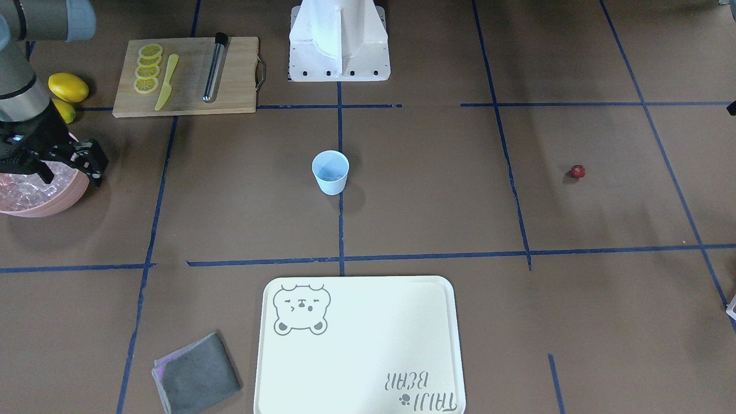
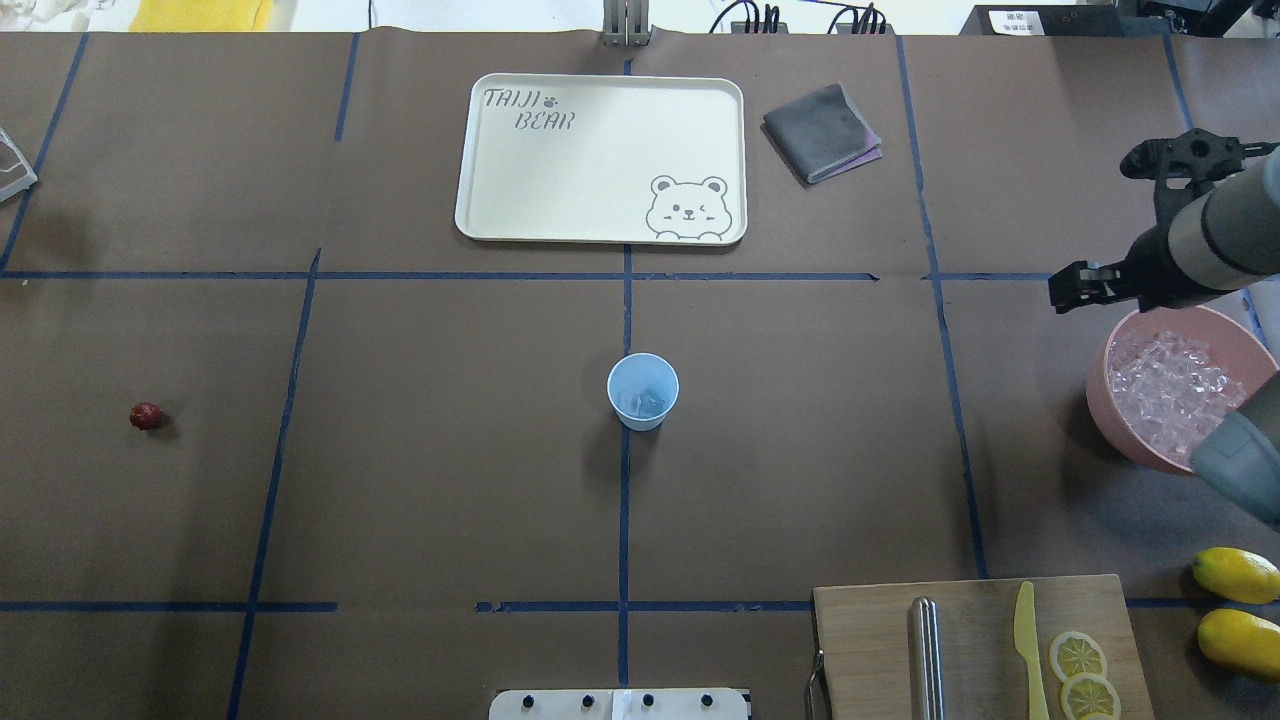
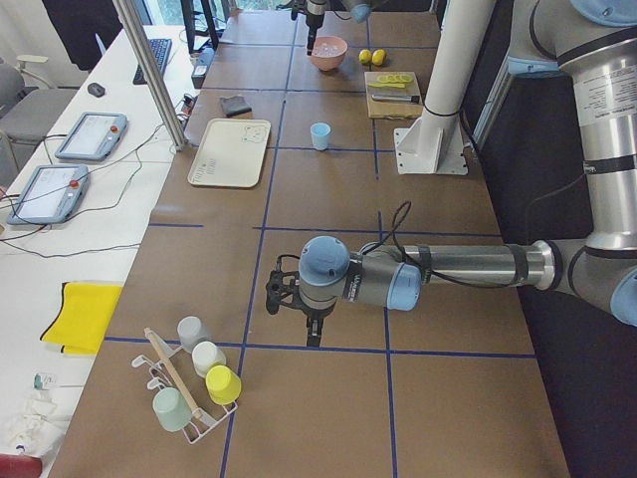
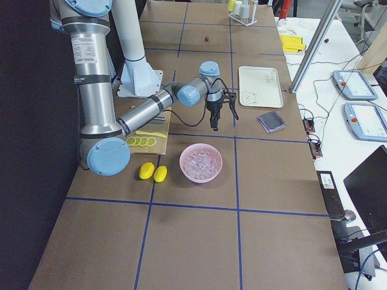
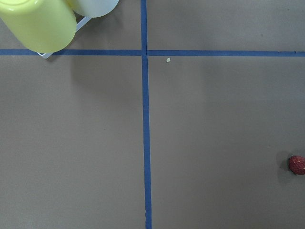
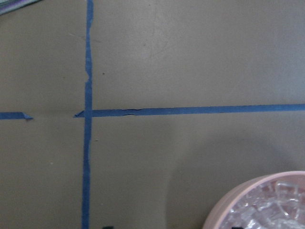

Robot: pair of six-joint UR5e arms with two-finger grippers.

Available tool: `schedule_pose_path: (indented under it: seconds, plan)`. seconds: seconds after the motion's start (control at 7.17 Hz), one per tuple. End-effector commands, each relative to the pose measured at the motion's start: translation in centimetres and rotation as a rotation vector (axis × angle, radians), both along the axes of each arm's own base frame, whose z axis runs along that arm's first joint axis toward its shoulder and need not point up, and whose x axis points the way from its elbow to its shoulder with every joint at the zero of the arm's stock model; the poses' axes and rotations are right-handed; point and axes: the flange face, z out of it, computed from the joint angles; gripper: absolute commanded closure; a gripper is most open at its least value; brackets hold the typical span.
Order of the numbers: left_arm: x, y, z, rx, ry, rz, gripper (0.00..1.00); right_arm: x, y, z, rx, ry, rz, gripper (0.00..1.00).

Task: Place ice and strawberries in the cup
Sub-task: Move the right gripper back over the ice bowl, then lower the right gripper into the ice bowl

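The pale-blue cup (image 2: 642,390) stands upright at the table's middle, with a few clear ice cubes at its bottom; it also shows in the front-facing view (image 1: 330,171). More ice (image 2: 1165,385) fills the pink bowl (image 2: 1100,400). The dark-red strawberry (image 2: 146,416) lies alone far left, also in the left wrist view (image 5: 297,164). My right gripper (image 2: 1092,230) is open and empty, above the table just beyond the bowl's far rim. My left gripper (image 3: 299,314) shows only in the exterior left view, hovering near the strawberry's end of the table; I cannot tell its state.
A cream tray (image 2: 600,225) and a grey cloth (image 2: 822,132) lie at the far side. A cutting board (image 2: 870,640) holds lemon slices, a yellow knife and a metal tube. Two lemons (image 2: 1235,575) lie beside it. A rack of cups (image 3: 194,383) stands at the left end.
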Motion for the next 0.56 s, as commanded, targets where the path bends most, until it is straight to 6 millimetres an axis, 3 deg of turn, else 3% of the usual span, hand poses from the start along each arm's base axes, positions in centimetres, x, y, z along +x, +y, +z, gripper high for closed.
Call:
schedule_pose_path:
  seconds: [0.0,0.42]
  plan:
    - [0.0,0.1,0.0,0.006,0.000,-0.002,0.00,4.1,1.5,4.9,0.070,0.101,-0.172,0.13]
    - [0.0,-0.1,-0.2,0.014,0.001,-0.001,0.00,4.9,3.8,9.5,0.115,0.047,-0.251,0.08]
